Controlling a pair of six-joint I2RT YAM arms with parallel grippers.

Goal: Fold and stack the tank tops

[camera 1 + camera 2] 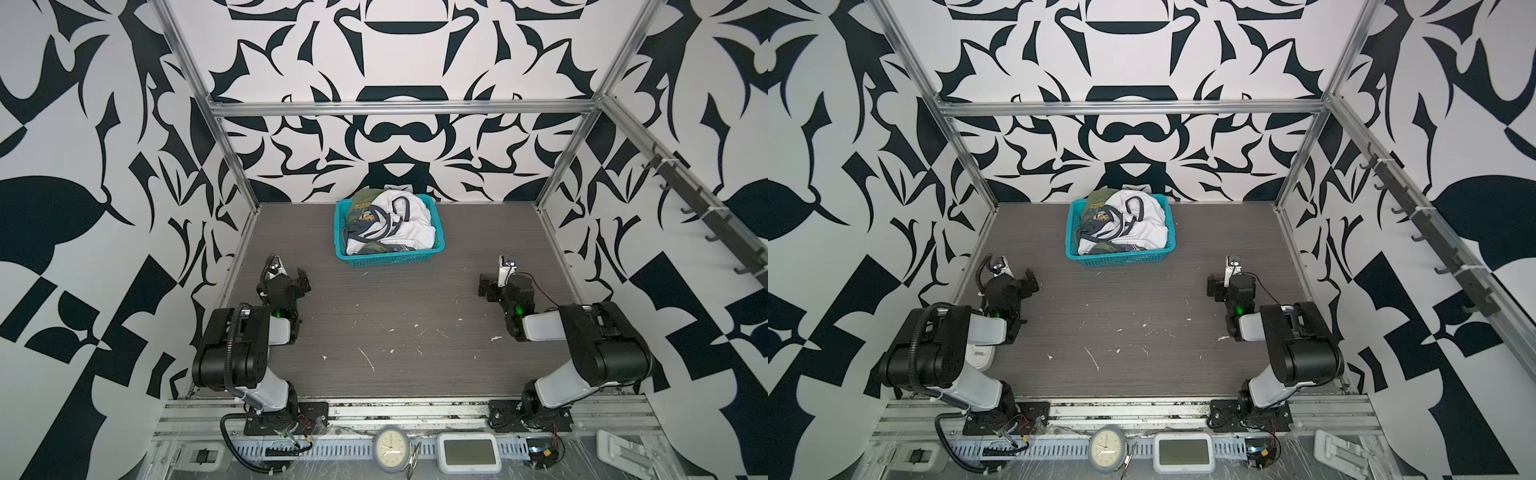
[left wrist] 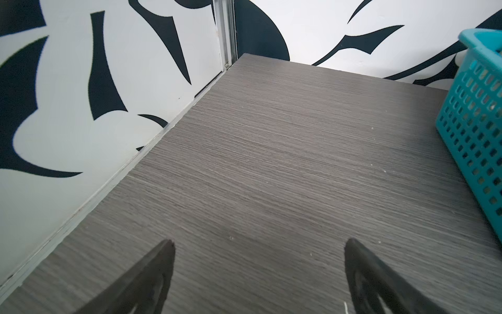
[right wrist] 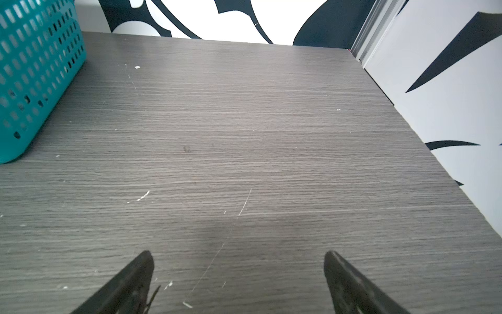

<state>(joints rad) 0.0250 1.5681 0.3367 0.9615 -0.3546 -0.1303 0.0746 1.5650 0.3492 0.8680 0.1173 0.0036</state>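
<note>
Two crumpled tank tops lie bunched together in a teal mesh basket at the back middle of the table. The white one lies on top at the right, the olive green one at the back left. My left gripper hovers open over bare table, left of and nearer than the basket. My right gripper is open too, to the right of the basket. Neither holds anything.
The grey wood-grain table carries small white scuffs. Patterned walls and an aluminium frame enclose it on three sides. A hook rail runs along the right wall. A round clock and a white display sit on the front rail.
</note>
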